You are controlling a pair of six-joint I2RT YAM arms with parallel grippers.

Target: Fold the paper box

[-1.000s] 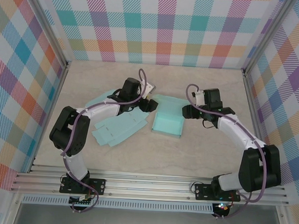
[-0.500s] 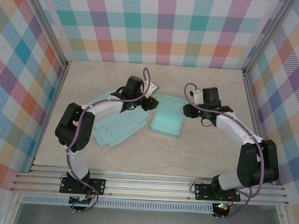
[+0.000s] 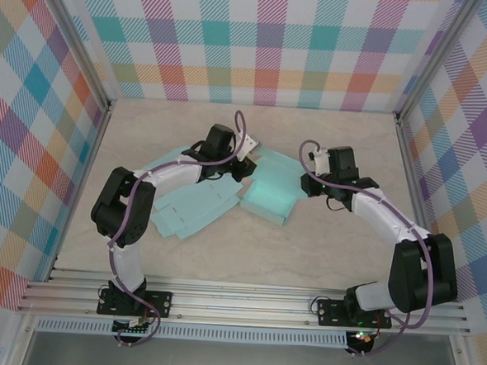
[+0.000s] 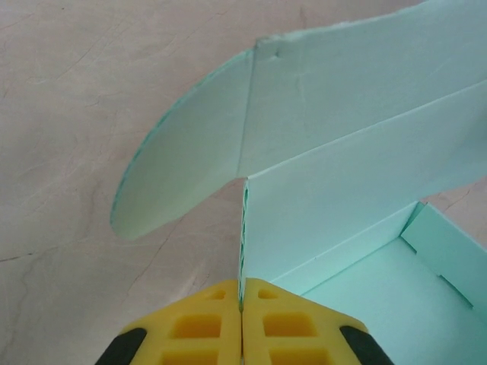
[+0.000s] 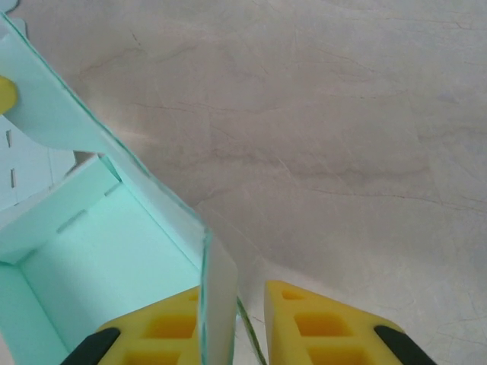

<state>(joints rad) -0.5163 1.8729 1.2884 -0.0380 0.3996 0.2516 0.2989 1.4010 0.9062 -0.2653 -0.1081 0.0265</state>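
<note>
paper box (image 3: 267, 196): light, flimsy card (creases easily) | my left gripper (image 4: 242, 293) pinches one wall edge | right gripper (image 5: 233, 295) straddles opposite wall, unclamped

Both arms reach inward, elbows out; left gripper (image 4: 242, 287) pinched closed, right gripper (image 5: 233, 289) slightly parted.

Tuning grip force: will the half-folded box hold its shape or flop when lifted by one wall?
Likely light: the box is thin paper with nothing inside. Its wall will probably flex under a lift, since the left wrist view shows it edge-on as a single sheet. The unfolded flap hangs off one crease, so it will likely swing.
</note>
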